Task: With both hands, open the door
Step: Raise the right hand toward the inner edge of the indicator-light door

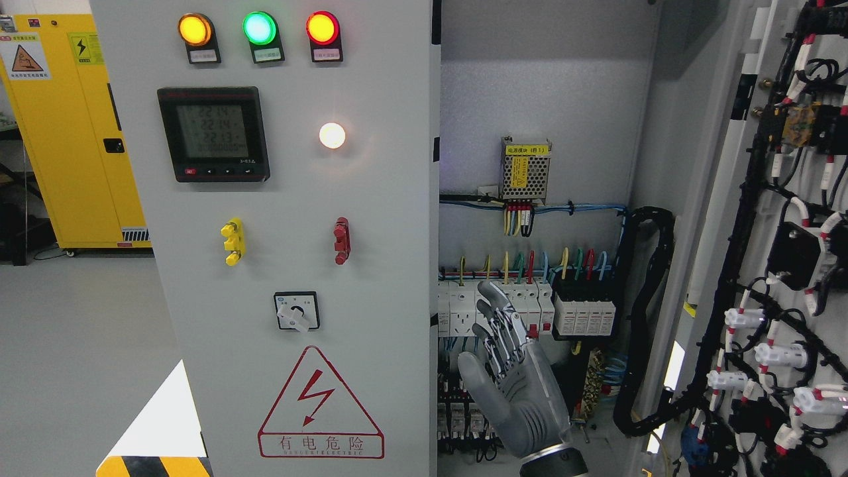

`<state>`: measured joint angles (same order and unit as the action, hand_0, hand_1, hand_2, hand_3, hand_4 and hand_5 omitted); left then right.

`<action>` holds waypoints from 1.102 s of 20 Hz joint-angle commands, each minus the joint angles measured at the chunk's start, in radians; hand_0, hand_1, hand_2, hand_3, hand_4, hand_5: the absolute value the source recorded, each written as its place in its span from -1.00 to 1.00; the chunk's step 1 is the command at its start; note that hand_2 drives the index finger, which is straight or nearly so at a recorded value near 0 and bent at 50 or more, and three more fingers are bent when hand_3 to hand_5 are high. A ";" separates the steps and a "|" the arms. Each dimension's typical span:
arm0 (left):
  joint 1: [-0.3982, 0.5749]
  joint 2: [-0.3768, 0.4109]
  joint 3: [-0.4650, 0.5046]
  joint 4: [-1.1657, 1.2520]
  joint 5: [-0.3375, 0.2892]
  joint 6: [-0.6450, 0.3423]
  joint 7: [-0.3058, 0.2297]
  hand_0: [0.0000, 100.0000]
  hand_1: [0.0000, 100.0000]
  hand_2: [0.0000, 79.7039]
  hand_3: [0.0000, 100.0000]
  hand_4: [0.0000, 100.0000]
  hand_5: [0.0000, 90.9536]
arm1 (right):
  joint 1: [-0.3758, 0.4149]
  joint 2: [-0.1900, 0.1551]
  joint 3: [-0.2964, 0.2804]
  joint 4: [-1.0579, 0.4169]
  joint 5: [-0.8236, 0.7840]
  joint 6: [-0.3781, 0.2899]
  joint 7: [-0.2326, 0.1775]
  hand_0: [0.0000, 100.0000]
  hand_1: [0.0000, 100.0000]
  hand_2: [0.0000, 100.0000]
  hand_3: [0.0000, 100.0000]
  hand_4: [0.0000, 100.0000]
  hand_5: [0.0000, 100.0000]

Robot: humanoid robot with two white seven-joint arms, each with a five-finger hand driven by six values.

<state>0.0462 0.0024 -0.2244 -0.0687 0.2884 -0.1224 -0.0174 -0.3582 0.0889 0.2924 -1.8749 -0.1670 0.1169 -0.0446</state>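
I'm holding the right hand (pixel 513 377) with fingers spread, empty, inside the cabinet; right door (pixel 762 232) is standing open. Next I'm judging the left door (pixel 291 265) needs pulling.

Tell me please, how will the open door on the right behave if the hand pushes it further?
The open door looks like sheet metal, so it is probably stiff and should swing rather than bend. Many parts and the black cable bundle ride on it, so it likely feels heavy and slow. The right hand, fingers spread, holds nothing.
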 commanded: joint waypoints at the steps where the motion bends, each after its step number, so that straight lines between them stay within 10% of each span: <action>1: 0.000 -0.012 0.000 -0.002 0.000 0.000 0.001 -0.76 0.11 -1.00 -1.00 -1.00 -1.00 | -0.084 0.015 -0.038 0.137 0.001 0.010 0.009 -1.00 0.00 -0.92 -1.00 -1.00 -1.00; 12: 0.000 -0.039 0.000 0.001 -0.002 0.000 0.001 -0.76 0.11 -1.00 -1.00 -1.00 -1.00 | -0.194 -0.003 -0.045 0.250 0.040 0.067 0.018 -1.00 0.00 -0.92 -1.00 -1.00 -1.00; 16: 0.000 -0.041 -0.001 0.000 -0.002 0.000 0.001 -0.76 0.11 -1.00 -1.00 -1.00 -1.00 | -0.212 -0.003 -0.049 0.258 0.041 0.076 0.109 -1.00 0.00 -0.92 -1.00 -1.00 -1.00; 22: 0.000 -0.052 0.000 -0.002 -0.002 0.000 0.001 -0.76 0.11 -1.00 -1.00 -1.00 -1.00 | -0.245 -0.003 -0.079 0.260 0.032 0.118 0.132 -1.00 0.00 -0.92 -1.00 -1.00 -1.00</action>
<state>0.0459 -0.0294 -0.2244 -0.0688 0.2869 -0.1224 -0.0174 -0.5680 0.0886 0.2422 -1.6662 -0.1320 0.2266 0.0693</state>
